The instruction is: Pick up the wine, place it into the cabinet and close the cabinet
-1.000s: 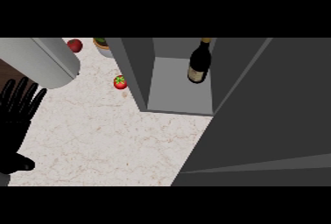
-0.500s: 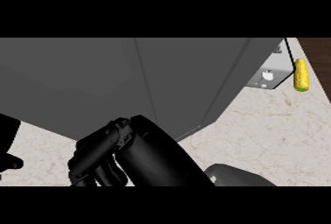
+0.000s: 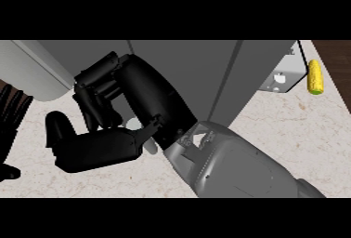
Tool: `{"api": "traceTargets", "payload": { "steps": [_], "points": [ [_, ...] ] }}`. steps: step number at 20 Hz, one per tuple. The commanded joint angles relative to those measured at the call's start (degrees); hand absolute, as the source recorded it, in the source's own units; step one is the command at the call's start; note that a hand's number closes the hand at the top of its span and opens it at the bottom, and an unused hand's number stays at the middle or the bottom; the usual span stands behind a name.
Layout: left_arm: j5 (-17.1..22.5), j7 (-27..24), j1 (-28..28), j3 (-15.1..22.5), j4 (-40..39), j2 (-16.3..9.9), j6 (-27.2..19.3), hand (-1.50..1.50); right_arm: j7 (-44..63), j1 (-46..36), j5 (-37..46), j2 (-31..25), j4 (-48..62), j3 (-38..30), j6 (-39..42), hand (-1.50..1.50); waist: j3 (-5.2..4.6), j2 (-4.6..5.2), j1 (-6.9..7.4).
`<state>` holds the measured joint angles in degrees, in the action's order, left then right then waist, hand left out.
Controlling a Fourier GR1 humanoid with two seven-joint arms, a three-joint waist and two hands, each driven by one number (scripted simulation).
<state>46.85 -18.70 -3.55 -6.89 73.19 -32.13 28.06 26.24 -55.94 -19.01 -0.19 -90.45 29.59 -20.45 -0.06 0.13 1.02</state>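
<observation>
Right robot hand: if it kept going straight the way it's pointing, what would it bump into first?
Probably the grey cabinet door: the right robot hand points up-left toward it. Whether they already touch is unclear.

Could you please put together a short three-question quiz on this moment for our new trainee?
1. True or false: the wine bottle is visible on the counter.
2. What lies at the right edge, beyond the grey cabinet? A) a yellow corn cob B) a tomato C) a plate
3. Which robot hand shows only at the left edge, fingers up?

Key:
1. False; no bottle shows.
2. A, the corn cob.
3. The left robot hand; the right robot hand is in front of the cabinet.
</observation>
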Motion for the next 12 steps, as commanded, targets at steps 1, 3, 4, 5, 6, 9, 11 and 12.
{"api": "traceTargets", "payload": {
  "steps": [1,3,4,5,6,9,11,12],
  "points": [
    [0.76,-0.74,3.17,-2.89,-0.65,-0.99,3.63,-1.50,-1.82,-0.62,-2.66,0.18,5.49,-4.69,3.16,1.50,0.04,-0.08,-0.15],
    [-1.27,0.22,-1.62,-1.75,-2.90,0.21,1.08,-1.50,-4.18,2.13,-3.33,-1.57,7.22,-7.78,6.81,1.50,0.05,0.03,-0.82],
    [-1.77,-0.19,0.77,-1.21,-0.26,1.21,1.46,-1.50,-6.57,0.94,-1.91,0.17,11.43,-7.35,5.62,1.50,0.05,-0.01,-0.36],
    [-0.53,1.40,-1.52,-2.73,-1.79,0.17,0.83,-1.50,-7.57,0.03,-2.92,0.17,12.79,-3.92,2.30,1.50,0.04,-0.02,-0.28],
    [-0.85,1.54,0.67,-2.50,-0.64,0.56,1.72,-1.50,-7.66,2.77,-1.08,0.17,12.13,-5.24,5.35,1.50,0.05,-0.09,-0.47],
    [0.30,3.14,-1.46,-3.06,-1.33,0.25,2.18,-1.50,-12.82,2.80,-0.87,-1.58,17.54,-9.36,10.71,1.50,0.06,0.01,-0.51],
    [0.00,3.36,1.46,-2.34,2.85,1.84,0.18,-1.50,-13.04,1.47,-0.76,-1.75,21.20,-10.18,12.10,1.50,0.08,-0.03,0.06],
    [-0.05,3.96,-4.28,-3.72,-3.99,-0.01,1.30,-1.50,-12.05,0.95,-0.52,-1.73,19.32,-10.70,11.39,1.50,0.04,0.06,-0.84]
  ]
}}
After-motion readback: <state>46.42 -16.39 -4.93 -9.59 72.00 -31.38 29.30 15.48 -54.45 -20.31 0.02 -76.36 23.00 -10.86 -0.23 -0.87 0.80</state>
